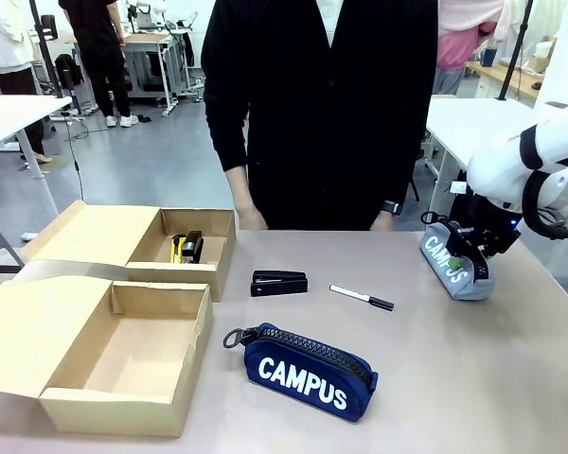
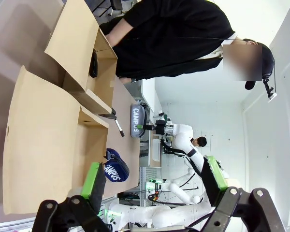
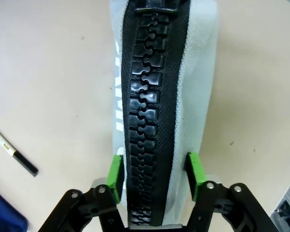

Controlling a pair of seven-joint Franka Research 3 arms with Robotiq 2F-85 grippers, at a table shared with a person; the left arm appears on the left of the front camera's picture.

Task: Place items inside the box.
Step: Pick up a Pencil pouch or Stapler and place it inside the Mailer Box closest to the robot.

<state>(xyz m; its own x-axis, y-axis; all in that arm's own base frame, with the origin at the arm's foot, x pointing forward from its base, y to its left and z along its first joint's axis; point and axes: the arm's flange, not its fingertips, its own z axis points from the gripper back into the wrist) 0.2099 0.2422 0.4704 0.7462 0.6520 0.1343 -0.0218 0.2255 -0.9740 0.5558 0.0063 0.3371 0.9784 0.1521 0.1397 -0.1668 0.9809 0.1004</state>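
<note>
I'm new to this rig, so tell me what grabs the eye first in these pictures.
The right gripper clamps the grey pencil case near the table's right side, green pads pressed to its flanks. The navy CAMPUS pencil case lies front and centre. On the left, the open near box shows a bare floor, and the far box holds black and yellow items.

Near box (image 1: 123,352): top open, floor bare, free drop from above. Far box (image 1: 213,236): boxed stapler (image 1: 193,247) and yellow knife (image 1: 177,248) crowd its middle and right, left end free. Mid-table: loose stapler (image 1: 279,282), marker (image 1: 362,297) and navy case (image 1: 308,371) lie apart, with lanes between. Table (image 1: 483,378): front right bare. Far right: right gripper (image 1: 471,253) astride grey case (image 1: 443,255). Person (image 1: 322,104) blocks far edge.
</note>
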